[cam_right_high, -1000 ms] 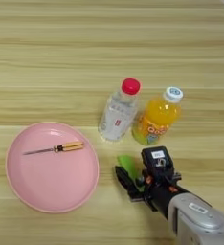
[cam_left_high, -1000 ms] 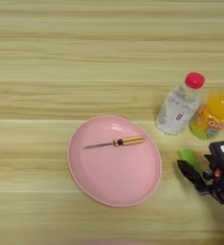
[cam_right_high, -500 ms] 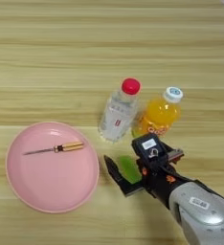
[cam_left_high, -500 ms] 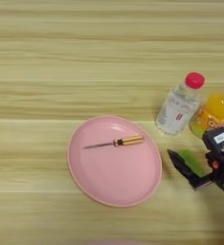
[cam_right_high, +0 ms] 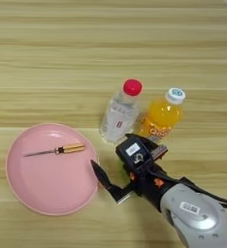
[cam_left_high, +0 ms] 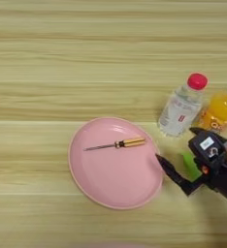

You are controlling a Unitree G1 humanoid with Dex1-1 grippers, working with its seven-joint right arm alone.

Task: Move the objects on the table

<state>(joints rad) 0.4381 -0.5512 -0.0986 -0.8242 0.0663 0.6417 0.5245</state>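
A slim screwdriver (cam_left_high: 116, 144) with a yellow-orange handle lies on the round pink plate (cam_left_high: 110, 186), shaft pointing left. The small bright-green block (cam_left_high: 188, 164) rests on the table (cam_left_high: 86, 58) just right of the plate, partly covered by my right gripper (cam_left_high: 177, 147). The gripper is open, its black fingers spread wide. One long finger (cam_left_high: 173, 173) reaches left to the plate's right rim, and the green block sits between the fingers. The silver forearm (cam_right_high: 198, 213) comes in from the bottom right.
A clear bottle with a red cap (cam_left_high: 181, 109) and an orange juice bottle (cam_left_high: 219, 111) stand close behind the gripper. Bare wood stretches across the far half and the left side of the table.
The gripper has moved left, past the green block, until its long finger reaches the plate's rim. The block, the screwdriver, the plate and the bottles stay where they were.
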